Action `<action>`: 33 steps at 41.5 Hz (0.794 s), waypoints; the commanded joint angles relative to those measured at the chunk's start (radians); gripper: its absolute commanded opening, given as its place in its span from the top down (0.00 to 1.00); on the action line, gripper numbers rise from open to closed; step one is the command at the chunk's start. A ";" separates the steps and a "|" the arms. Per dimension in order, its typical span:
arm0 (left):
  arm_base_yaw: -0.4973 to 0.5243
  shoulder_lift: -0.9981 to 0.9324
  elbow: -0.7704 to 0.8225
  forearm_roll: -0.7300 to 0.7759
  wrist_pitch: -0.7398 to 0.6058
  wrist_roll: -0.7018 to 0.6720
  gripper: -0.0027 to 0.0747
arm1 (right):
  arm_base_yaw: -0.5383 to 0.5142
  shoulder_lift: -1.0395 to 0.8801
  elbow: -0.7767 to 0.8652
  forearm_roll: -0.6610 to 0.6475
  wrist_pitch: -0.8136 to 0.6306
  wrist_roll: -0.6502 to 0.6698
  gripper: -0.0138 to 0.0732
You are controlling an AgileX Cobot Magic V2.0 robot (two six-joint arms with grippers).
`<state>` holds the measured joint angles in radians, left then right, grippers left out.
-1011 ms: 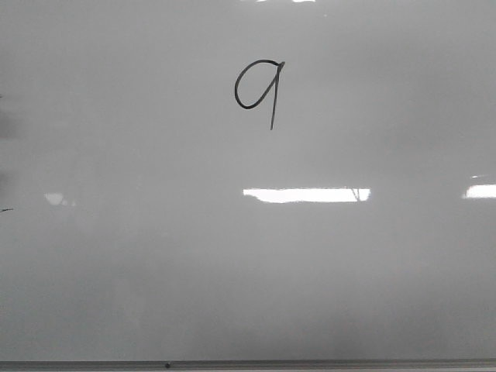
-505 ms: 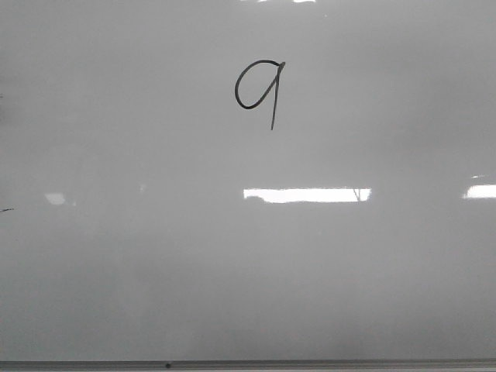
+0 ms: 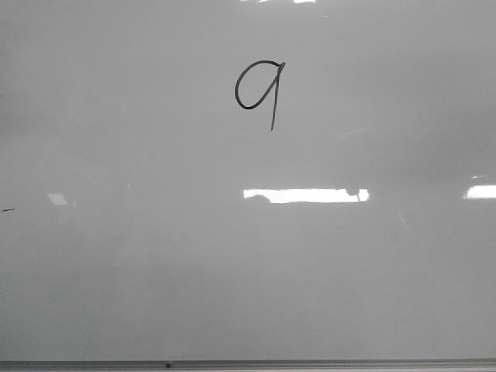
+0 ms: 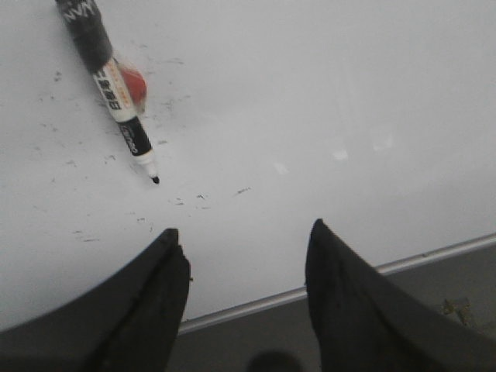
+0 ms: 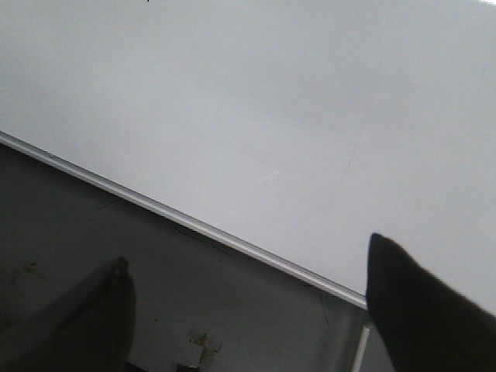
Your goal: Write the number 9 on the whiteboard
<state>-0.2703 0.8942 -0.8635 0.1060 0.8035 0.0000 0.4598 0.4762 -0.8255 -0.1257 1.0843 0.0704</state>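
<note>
One digit: the number 9 [image 3: 258, 91] stands in thin black ink on the whiteboard [image 3: 248, 271], in the upper middle of the front view, with a slanted oval loop and a straight tail running down from its right side.
Whiteboard: glossy, pale grey-white, filling almost the whole front view; bright rectangular reflections lie below the digit and at the right edge.
Edge strip: a thin grey metal strip [image 3: 310, 363] runs along the board's near edge; it also shows in both wrist views.
Small mark: a tiny dark scratch [image 3: 7, 209] sits at the far left edge of the front view, well apart from the digit.
Marker: a marker pen [image 4: 108, 85] lies flat on the board in the left wrist view, uncapped, its black tip toward the fingers, with a white labelled barrel and a dark rear section. Something red [image 4: 133, 85] lies just beside the barrel, partly hidden by it; I cannot tell what it is.
Ink specks: small dark flecks are scattered on the board around the marker's tip.
Left gripper [image 4: 244, 232]: its two dark fingers [image 4: 155, 302] are spread wide with nothing between them, over the board's near edge, apart from the marker.
Right gripper [image 5: 248, 263]: its fingers [image 5: 418, 302] are spread wide and hold nothing, over the board's edge strip and the dark surface beside it.
Dark surface: a dull grey-black desk [image 5: 116, 256] shows past the board's edge, with a few scuffs.
</note>
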 commanded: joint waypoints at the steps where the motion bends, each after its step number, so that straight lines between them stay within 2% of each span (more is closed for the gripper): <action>1: -0.043 -0.078 0.000 -0.002 -0.020 0.000 0.52 | -0.006 -0.031 -0.004 -0.024 -0.066 0.005 0.15; 3: -0.049 -0.107 0.009 -0.003 -0.020 0.000 0.52 | -0.006 -0.041 0.000 -0.024 -0.066 0.005 0.18; 6: -0.051 -0.143 0.016 -0.009 -0.020 0.000 0.52 | -0.006 -0.049 0.005 -0.024 -0.065 0.005 0.29; 12: -0.051 -0.167 0.016 -0.011 -0.024 0.000 0.53 | -0.006 -0.049 0.005 -0.024 -0.055 0.005 0.62; 16: -0.051 -0.167 0.016 -0.011 -0.024 0.000 0.61 | -0.006 -0.049 0.005 -0.024 -0.055 0.005 0.82; 19: -0.051 -0.167 0.016 -0.011 -0.024 0.000 0.69 | -0.006 -0.049 0.005 -0.024 -0.055 0.005 0.93; 24: -0.051 -0.167 0.016 -0.011 -0.028 0.000 0.84 | -0.006 -0.049 0.005 -0.023 -0.039 0.005 0.92; 25: -0.051 -0.167 0.016 -0.011 -0.028 0.000 0.99 | -0.006 -0.049 0.005 -0.023 -0.038 0.005 0.92; 33: -0.051 -0.166 0.016 -0.011 -0.059 0.000 0.99 | -0.006 -0.049 0.005 -0.023 -0.038 0.005 0.92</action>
<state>-0.3135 0.7301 -0.8208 0.0976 0.8275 0.0000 0.4598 0.4185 -0.8009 -0.1264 1.1012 0.0704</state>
